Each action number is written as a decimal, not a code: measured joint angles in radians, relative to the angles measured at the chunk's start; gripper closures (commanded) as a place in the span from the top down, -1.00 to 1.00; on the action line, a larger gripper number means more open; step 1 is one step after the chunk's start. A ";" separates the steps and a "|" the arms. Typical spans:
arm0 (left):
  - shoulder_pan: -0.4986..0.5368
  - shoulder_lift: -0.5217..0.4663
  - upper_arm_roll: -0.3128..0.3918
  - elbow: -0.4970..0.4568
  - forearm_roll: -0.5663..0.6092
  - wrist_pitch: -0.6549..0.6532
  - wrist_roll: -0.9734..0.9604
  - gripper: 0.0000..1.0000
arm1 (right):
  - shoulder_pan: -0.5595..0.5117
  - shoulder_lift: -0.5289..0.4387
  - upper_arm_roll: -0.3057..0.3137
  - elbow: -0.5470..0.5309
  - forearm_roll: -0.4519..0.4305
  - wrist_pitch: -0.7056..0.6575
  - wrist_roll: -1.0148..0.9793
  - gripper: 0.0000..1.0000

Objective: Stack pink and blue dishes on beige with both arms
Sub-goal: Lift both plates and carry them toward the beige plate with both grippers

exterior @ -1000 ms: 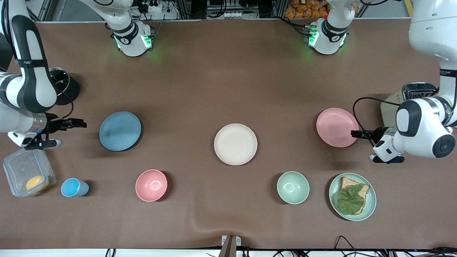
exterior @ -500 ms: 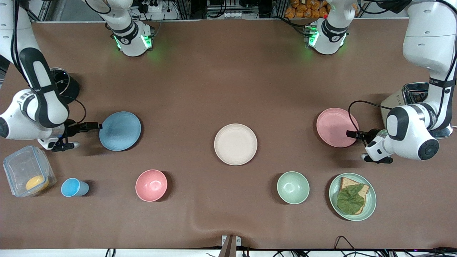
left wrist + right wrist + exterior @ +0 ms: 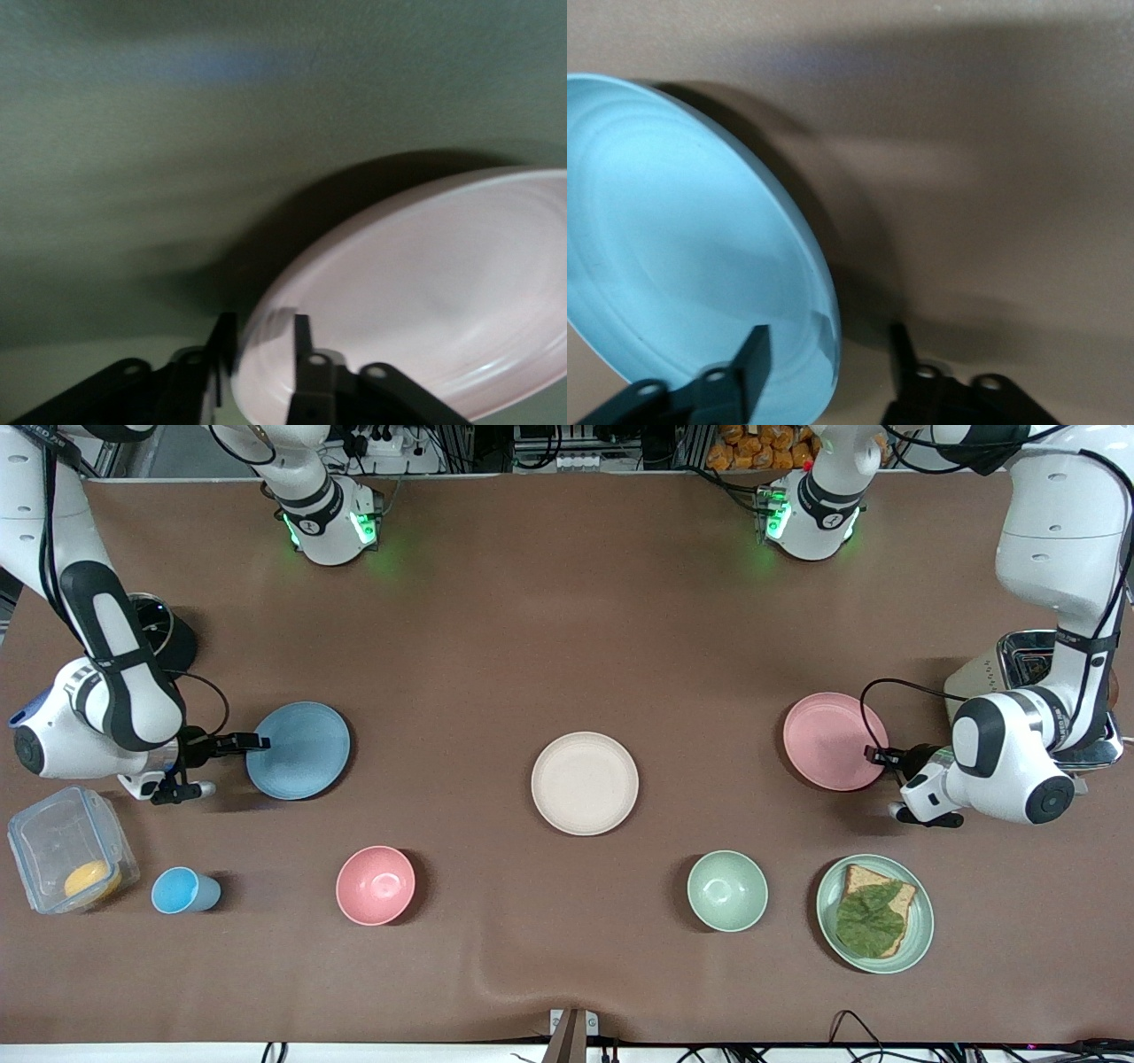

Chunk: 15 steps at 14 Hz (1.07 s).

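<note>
Two grippers, both mine, sit low at the outer edges of two plates on the brown table [image 3: 567, 629]. My right gripper [image 3: 257, 741] is at the rim of the blue plate [image 3: 301, 751], which lies in the middle band of the front view toward my right arm's end. In my right wrist view the fingers [image 3: 755, 350] of that gripper [image 3: 828, 354] stand wide apart. One is over the blue plate [image 3: 682, 266], the other is off its edge over bare table, and the rim lies between them. They grip nothing.

My left gripper [image 3: 873, 755] is at the rim of the pink plate [image 3: 828, 740], which lies in the same middle band toward my left arm's end. In my left wrist view the fingers [image 3: 303, 341] of that gripper [image 3: 261, 341] are drawn in close, with the rim of the pink plate [image 3: 416, 292] between them, not yet pinched. A deep shadow lies under the plate there.

One beige plate [image 3: 585, 783] lies bare and flat at the centre of the frame, between the two coloured plates and well apart from both.

Lower in the frame runs a row of other things. From my right arm's end come a clear box [image 3: 71, 859], a blue cup [image 3: 182, 891] and a pink bowl [image 3: 376, 885]. Toward my left arm's end are a green bowl [image 3: 727, 890] and a green plate [image 3: 923, 921] carrying bread with a leaf on it.
</note>
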 measured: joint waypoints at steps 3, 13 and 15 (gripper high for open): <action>0.001 -0.009 -0.001 0.004 0.000 -0.014 0.020 -1.00 | 0.004 0.000 0.004 0.018 0.001 -0.032 -0.002 -1.00; -0.003 -0.066 -0.127 0.165 -0.118 -0.259 0.022 -1.00 | 0.077 0.000 0.007 0.188 0.037 -0.336 0.061 -1.00; -0.002 -0.066 -0.145 0.171 -0.216 -0.260 0.029 -1.00 | 0.135 -0.001 0.009 0.238 0.104 -0.402 0.147 -1.00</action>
